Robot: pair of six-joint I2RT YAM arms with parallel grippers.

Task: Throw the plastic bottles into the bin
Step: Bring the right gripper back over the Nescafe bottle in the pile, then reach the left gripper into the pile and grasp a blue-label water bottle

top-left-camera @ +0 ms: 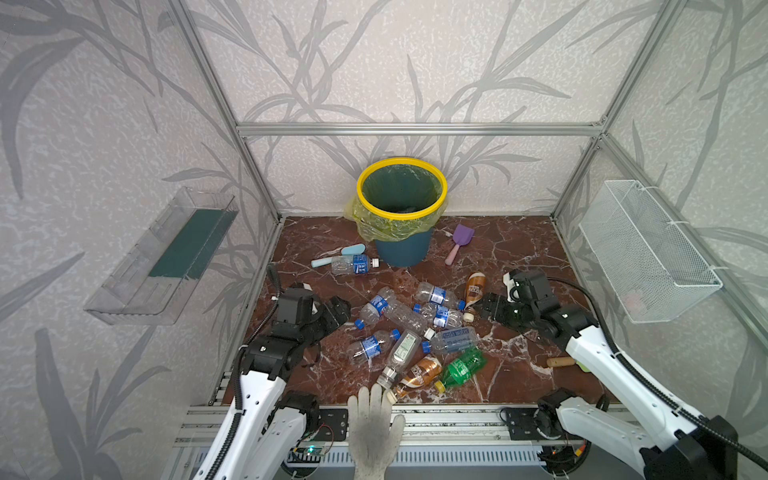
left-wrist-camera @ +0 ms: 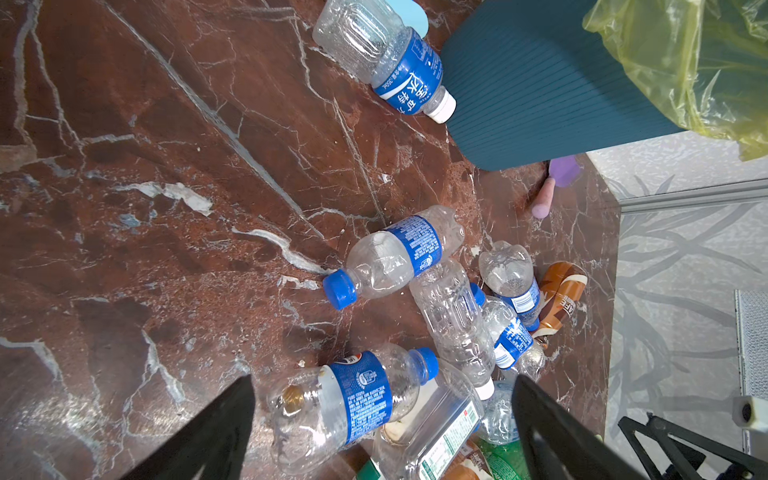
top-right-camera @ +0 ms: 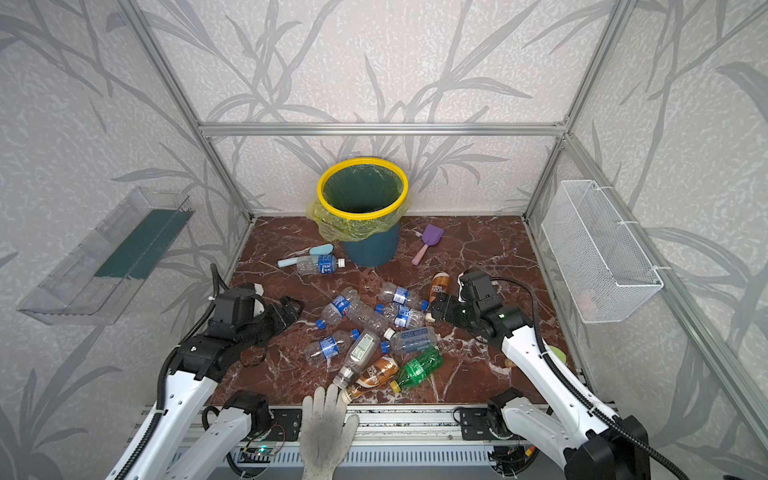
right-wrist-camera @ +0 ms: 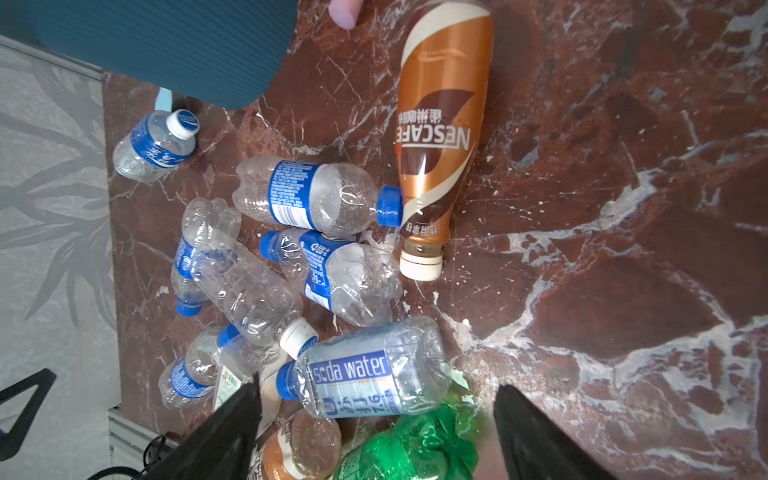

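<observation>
Both pincers stood with jaws apart and gripped nothing. The left gripper (top-left-camera: 344,311) hung wide open at the left edge of the heap, and its wrist view showed a blue-labelled bottle (left-wrist-camera: 357,399) lying on the floor beyond its black fingers. The right gripper (top-left-camera: 483,306) hovered at the heap's right edge with jaws spread, its tips just beside the cream cap of the brown coffee bottle (top-left-camera: 474,289). Its wrist view showed the soda-water bottle (right-wrist-camera: 365,374) and the crumpled green bottle (right-wrist-camera: 415,449) on the floor beyond its fingers. The plastic bottles (top-left-camera: 399,313) lay on their sides in a loose heap in the middle of the red marble floor (top-left-camera: 519,249), several touching or crossing. A white-capped bottle (top-left-camera: 353,264) lay apart from them, just beside the foot of the bin (top-left-camera: 402,251). That bin stood upright against the back wall, its yellow liner folded over the rim; what lay inside could not be made out. A light-blue shovel (top-left-camera: 338,255) lay against the white-capped bottle, and a purple shovel (top-left-camera: 459,243) lay near the bin's other side. At the near edge a white work glove (top-left-camera: 374,432) reached in, fingertips close to the neck of a clear bottle.
</observation>
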